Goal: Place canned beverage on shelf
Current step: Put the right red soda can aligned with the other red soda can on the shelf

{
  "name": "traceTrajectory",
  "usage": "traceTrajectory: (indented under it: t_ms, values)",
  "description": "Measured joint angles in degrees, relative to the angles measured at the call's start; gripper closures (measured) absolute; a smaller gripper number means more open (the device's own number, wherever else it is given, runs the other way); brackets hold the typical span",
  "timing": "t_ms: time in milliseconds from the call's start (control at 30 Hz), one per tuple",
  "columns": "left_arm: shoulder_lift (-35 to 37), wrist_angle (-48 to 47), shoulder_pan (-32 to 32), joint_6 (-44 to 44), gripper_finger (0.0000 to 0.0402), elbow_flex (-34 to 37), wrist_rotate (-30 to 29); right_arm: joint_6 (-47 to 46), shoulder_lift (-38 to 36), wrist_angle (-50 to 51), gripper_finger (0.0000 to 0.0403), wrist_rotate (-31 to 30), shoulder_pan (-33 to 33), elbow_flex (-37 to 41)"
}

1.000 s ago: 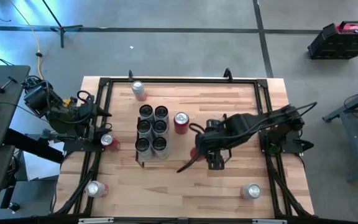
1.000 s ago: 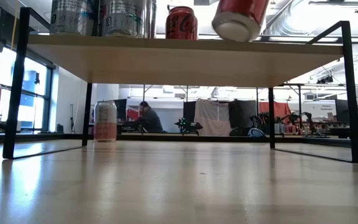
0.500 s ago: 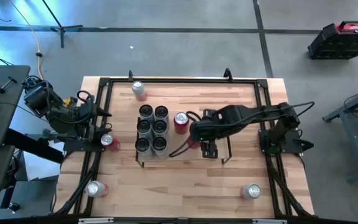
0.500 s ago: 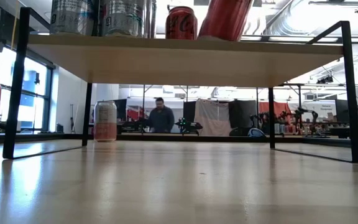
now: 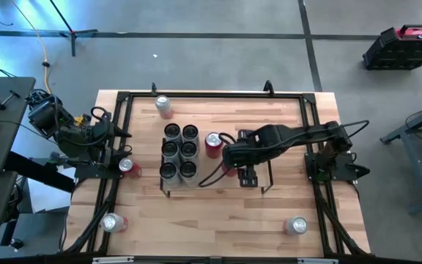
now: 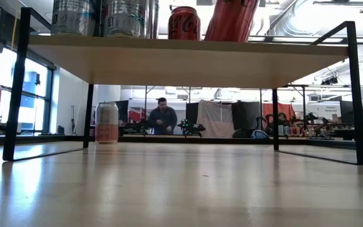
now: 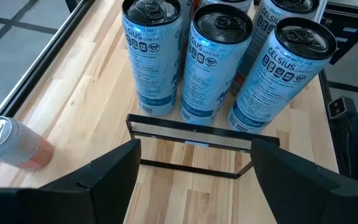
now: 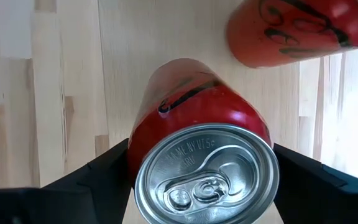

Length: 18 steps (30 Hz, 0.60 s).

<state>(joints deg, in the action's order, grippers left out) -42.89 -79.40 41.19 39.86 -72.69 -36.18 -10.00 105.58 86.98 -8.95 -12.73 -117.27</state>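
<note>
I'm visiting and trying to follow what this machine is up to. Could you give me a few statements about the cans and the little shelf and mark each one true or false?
1. The right gripper holds a red can between its fingers. True.
2. That can is still far from the shelf. False: in the low view it is down at the board, leaning slightly, beside another red can.
3. Six dark-topped cans stand on the shelf in two rows. True.
4. The left gripper is gripping a blue can. False: it is open and holds nothing; the blue cans stand ahead of it.
5. No cans remain on the table. False: several do, such as one at the near right.
</note>
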Motion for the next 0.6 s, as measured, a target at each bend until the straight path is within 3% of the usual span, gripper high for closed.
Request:
traceTrajectory:
  t_ms: [133, 600]
  values:
    - [0.0, 0.0, 0.0, 0.0, 0.0108, 0.0, 0.0, -0.3, -1.3, 3.8, 0.0102, -0.2, 0.0, 0.0]
    - [0.0, 0.0, 0.0, 0.0, 0.0108, 0.0, 0.0, 7.4, -2.6, 3.0, 0.01, 2.7, 3.8, 0.0]
